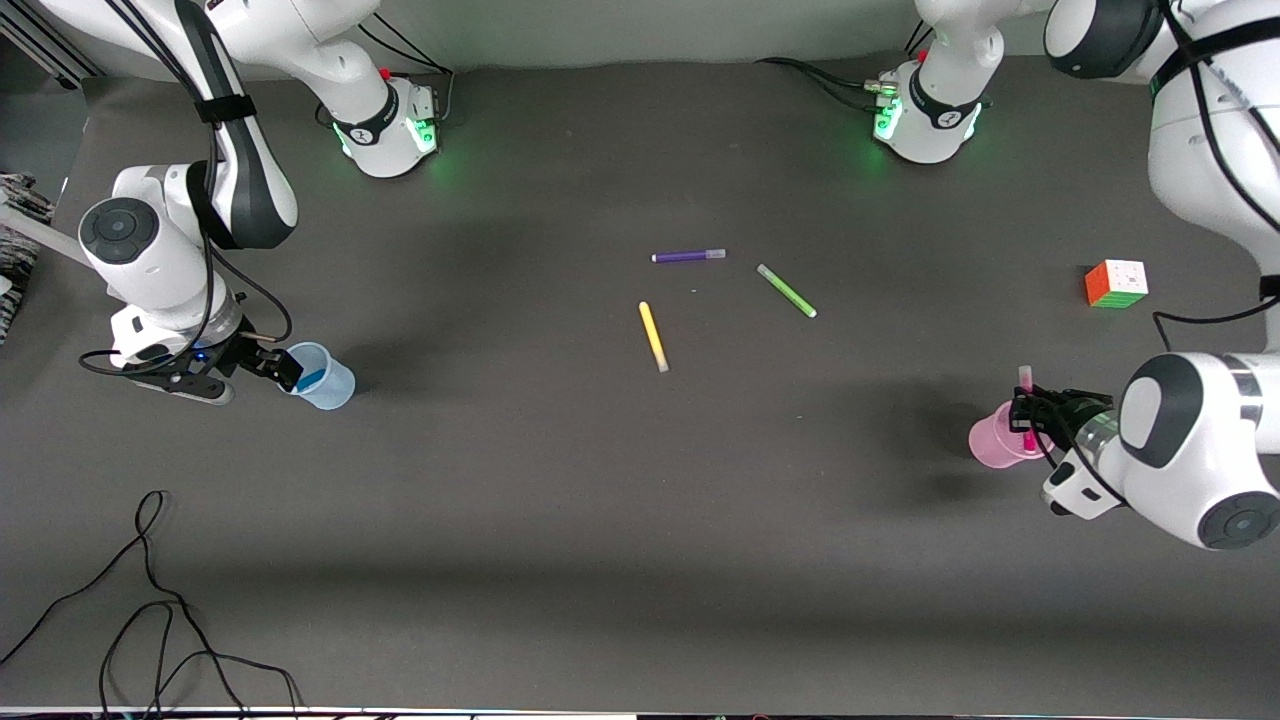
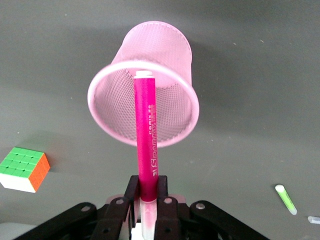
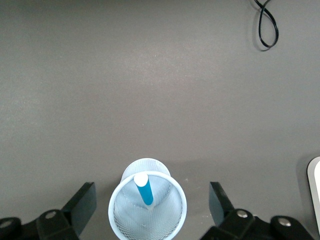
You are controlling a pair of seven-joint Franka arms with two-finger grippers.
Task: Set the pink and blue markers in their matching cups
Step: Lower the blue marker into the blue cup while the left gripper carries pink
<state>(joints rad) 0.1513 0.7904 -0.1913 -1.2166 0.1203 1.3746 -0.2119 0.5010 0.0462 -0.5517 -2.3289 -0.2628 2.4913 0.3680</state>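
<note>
The blue marker (image 3: 145, 189) stands inside the pale blue cup (image 3: 147, 230), white end up. That cup (image 1: 324, 376) stands toward the right arm's end of the table. My right gripper (image 1: 276, 366) is over it, open and empty, with its fingers (image 3: 80, 205) wide on either side of the cup. My left gripper (image 2: 148, 194) is shut on the pink marker (image 2: 146, 130) near its paler cap. The marker's other end reaches into the mouth of the pale pink cup (image 2: 150, 107). That cup (image 1: 993, 439) stands toward the left arm's end, with the left gripper (image 1: 1032, 420) and the marker (image 1: 1026, 392) over it.
A purple pen (image 1: 688, 256), a green pen (image 1: 786, 291) and a yellow pen (image 1: 653, 336) lie mid-table. A colour cube (image 1: 1116, 283) sits farther from the front camera than the pink cup. A black cable (image 1: 150, 600) loops near the table's front edge.
</note>
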